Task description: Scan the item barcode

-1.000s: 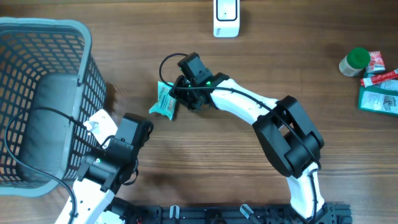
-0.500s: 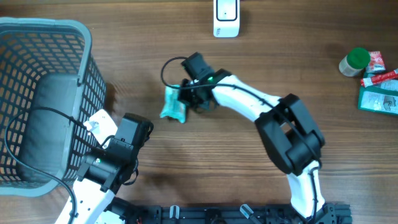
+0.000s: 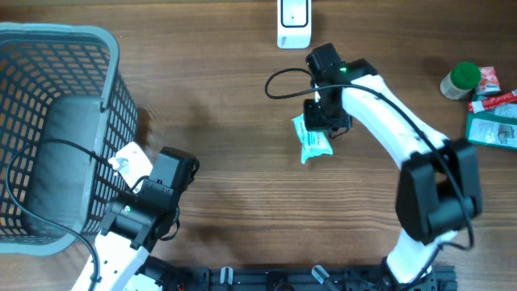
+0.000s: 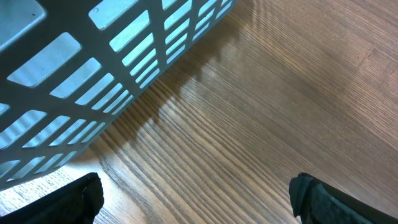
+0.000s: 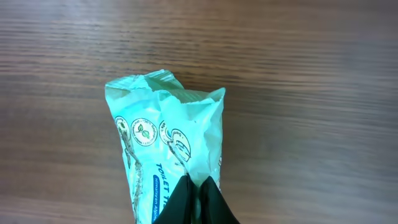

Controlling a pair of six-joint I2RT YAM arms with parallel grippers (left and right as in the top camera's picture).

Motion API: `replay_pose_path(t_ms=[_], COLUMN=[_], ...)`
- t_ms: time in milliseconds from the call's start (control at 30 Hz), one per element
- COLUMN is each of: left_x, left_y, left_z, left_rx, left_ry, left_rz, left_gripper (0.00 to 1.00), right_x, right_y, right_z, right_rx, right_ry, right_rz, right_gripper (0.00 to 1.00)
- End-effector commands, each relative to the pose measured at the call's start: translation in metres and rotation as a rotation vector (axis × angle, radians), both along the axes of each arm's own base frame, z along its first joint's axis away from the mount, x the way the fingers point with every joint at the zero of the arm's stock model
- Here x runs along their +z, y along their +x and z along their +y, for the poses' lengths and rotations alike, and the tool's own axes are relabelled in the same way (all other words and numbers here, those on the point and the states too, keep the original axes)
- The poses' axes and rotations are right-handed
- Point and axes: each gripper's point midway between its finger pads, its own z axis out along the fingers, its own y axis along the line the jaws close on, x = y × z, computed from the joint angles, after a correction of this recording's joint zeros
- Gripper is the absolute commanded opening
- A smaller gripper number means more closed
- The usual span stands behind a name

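The right claw [image 5: 194, 198] is clenched on one end of a teal tissue packet [image 5: 165, 137], pinching only a thin fold of the wrapper. From overhead, the packet sits over the middle of the table [image 3: 242, 97]. It is a little toward the robot from a white device [image 3: 293, 23] at the far edge, which I take to be the scanner. The packet looks lifted off the wood, though the frames do not settle that.

The left claw [image 4: 196, 196] is released, fingers spread wide with nothing between them, and it waits well above the table beside the grey basket [image 4: 93, 68].

The step in hand looks like shifting the packet sideways to lay it back on the table. The face in the wrist view carries brand print and round icons but no barcode. The code is probably on a hidden side, so the wrist likely needs to roll later until that side faces the scanner's window.

With so slim a pinch, the packet may swing or slip. A slow, smooth carry would suit, followed by a gentle set-down on the table. The fingers should stay clear of the printed code.
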Motion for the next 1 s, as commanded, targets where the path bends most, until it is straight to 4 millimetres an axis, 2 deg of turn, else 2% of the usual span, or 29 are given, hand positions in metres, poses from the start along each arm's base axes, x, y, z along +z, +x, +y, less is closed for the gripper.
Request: replay_pose_path(t_ms=[0, 33, 67, 167, 200, 267, 333, 367, 400, 533, 700, 900, 967], left_x=[0.000, 0.000, 0.000, 0.000, 0.000, 0.000, 0.000, 0.000, 0.000, 0.000, 0.000, 0.000, 0.000], left_y=[-0.001, -0.001, -0.001, -0.001, -0.001, -0.001, -0.001, -0.001, -0.001, -0.001, -0.001, -0.001, -0.001], left_z=[0.001, 0.001, 0.001, 0.001, 0.001, 0.001, 0.001, 0.001, 0.001, 0.001, 0.001, 0.001, 0.001], left_rx=[-0.002, -0.002, -0.002, -0.002, -0.002, -0.002, -0.002, -0.002, -0.002, -0.002, -0.002, -0.002, -0.002], left_ry=[0.006, 0.006, 0.006, 0.006, 0.006, 0.006, 0.006, 0.006, 0.006, 0.006, 0.006, 0.006, 0.006], left_rz=[-0.001, -0.001, -0.001, -0.001, -0.001, -0.001, -0.001, -0.001, -0.001, -0.001, -0.001, -0.001, -0.001], left_gripper=[1.00, 1.00, 1.00, 1.00, 1.00, 1.00, 1.00, 1.00, 1.00, 1.00, 1.00, 1.00, 1.00], right_x=[0.043, 0.049, 0.053, 0.053, 0.051, 0.050, 0.051, 0.050, 0.049, 0.022, -0.039, -0.069, -0.078], right_y=[0.001, 0.001, 0.001, 0.000, -0.002, -0.002, -0.001, 0.002, 0.003, 0.002, -0.018, -0.032, -0.036], right_z=[-0.006, -0.004, -0.004, -0.004, -0.004, -0.002, -0.002, -0.001, 0.000, -0.001, -0.009, -0.006, -0.008], right_rx=[0.031, 0.034, 0.034, 0.034, 0.036, 0.037, 0.036, 0.037, 0.036, 0.031, -0.036, -0.061, -0.063], right_ry=[-0.009, 0.008, 0.014, 0.013, 0.010, 0.016, 0.019, 0.021, 0.024, 0.027, 0.027, 0.078, 0.078], right_rz=[-0.118, -0.129, -0.140, -0.136, -0.125, -0.123, -0.130, -0.140, -0.145, -0.150, -0.118, -0.115, -0.118], right_gripper=[0.44, 0.56, 0.61, 0.68, 0.64, 0.49, 0.28, 0.10, 0.04, 0.04, 0.04, 0.04, 0.08])
